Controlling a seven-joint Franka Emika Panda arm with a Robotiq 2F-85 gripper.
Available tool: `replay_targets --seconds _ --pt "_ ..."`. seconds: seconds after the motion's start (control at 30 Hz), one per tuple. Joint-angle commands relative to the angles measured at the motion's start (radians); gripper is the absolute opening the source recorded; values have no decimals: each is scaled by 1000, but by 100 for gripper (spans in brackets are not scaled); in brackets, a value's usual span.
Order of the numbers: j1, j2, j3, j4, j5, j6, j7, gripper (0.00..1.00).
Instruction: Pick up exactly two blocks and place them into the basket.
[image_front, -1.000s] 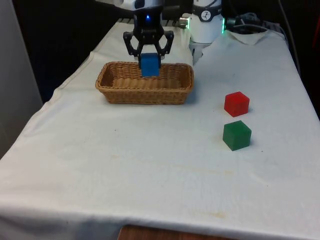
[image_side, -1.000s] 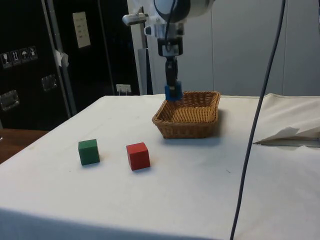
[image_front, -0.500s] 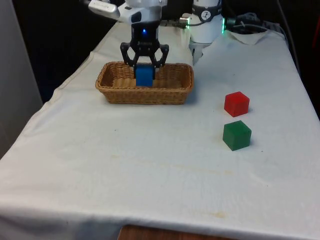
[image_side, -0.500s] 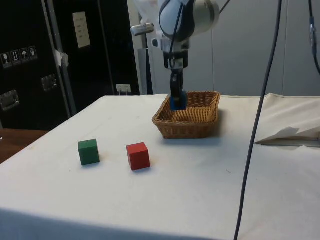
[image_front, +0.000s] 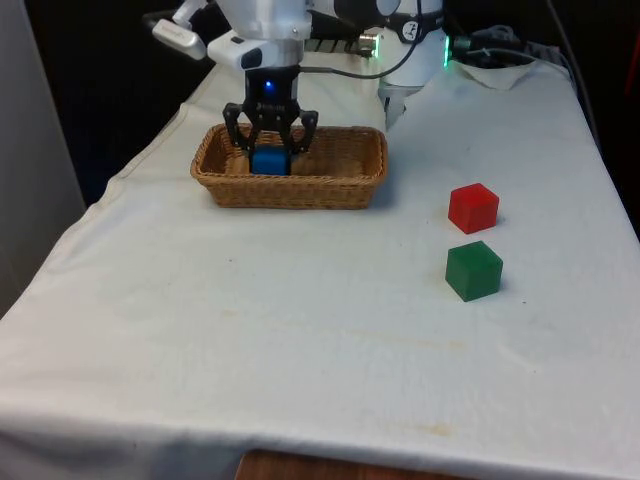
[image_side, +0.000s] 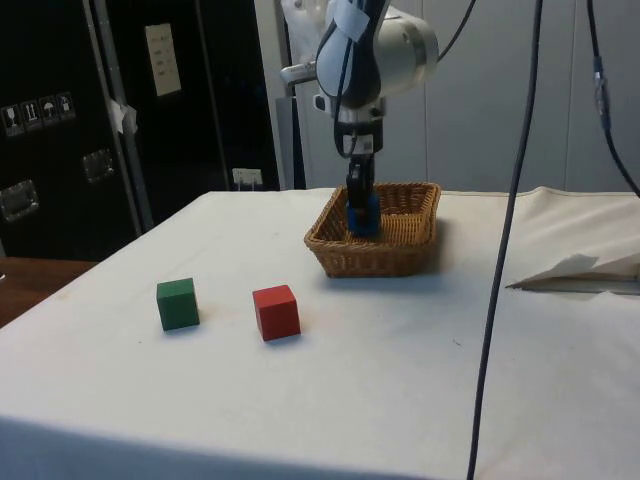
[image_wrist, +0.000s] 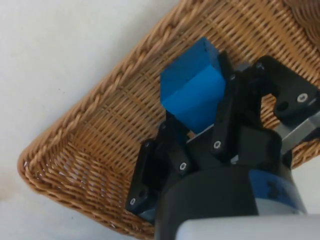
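Blue block (image_front: 268, 161) has been lowered over the last second from above the rim into the wicker basket (image_front: 330, 187), just left of its front-view middle. Gripper (image_front: 269, 152) fingers are clamped on it; release is judged next. Red block (image_front: 473, 207) and green block (image_front: 473, 270) are left on the cloth.

We see a table w/ white cloth (image_front: 300, 340), creased and faintly stained near the front; a strip of brown wood (image_front: 400, 468) peeks out under the cloth's near edge. Black curtains (image_front: 110, 80) hang behind, w/ a pale panel (image_front: 30, 150) at the front view's left. From the side: dark cabinets (image_side: 60, 130) w/ metal latches and a white label (image_side: 161, 59), light grey wall panels (image_side: 480, 100) beyond, black cables (image_side: 505, 240) hanging down. Lighting even, soft shadows.
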Motion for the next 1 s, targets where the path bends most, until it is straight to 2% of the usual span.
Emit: replay_targets --seconds 0.0,0.07,0.1,0.13,0.17,0.27,0.3,0.33,0.37,0.53,0.57,0.6,0.7,0.73,0.8,0.83,0.87,0.97 --pt "-10 -15 7 -5 16 -1 -23 3" --pt "-9 -16 3 -6 22 -3 -32 16" --pt "-9 -17 1 -7 27 -5 -38 35" --pt "-8 -18 0 -7 28 -6 -40 45" --pt "-8 -18 -1 -8 29 -7 -41 60" --pt "-8 -19 -2 -8 30 -9 -44 89" --pt "-1 -7 -11 -3 20 -9 -31 97" --pt "-8 -19 -3 -8 30 -10 -44 97" --pt "-8 -19 -3 -8 30 -10 -44 100" --pt "-8 -19 -4 -7 30 -13 -45 100" --pt "-1 -8 -12 -3 20 -12 -32 100" --pt "-4 -23 -9 -9 24 -15 -40 100" --pt "13 -45 -25 -20 6 -21 -24 100" --pt "23 -60 -31 -27 -4 -25 -14 100" --pt "31 -78 -33 -37 -15 -26 -2 100" --pt "13 -78 -11 -37 10 -21 -24 100" --pt "35 -88 -33 -42 -22 -26 5 100" --pt "44 -131 -29 -59 -70 -31 54 100"
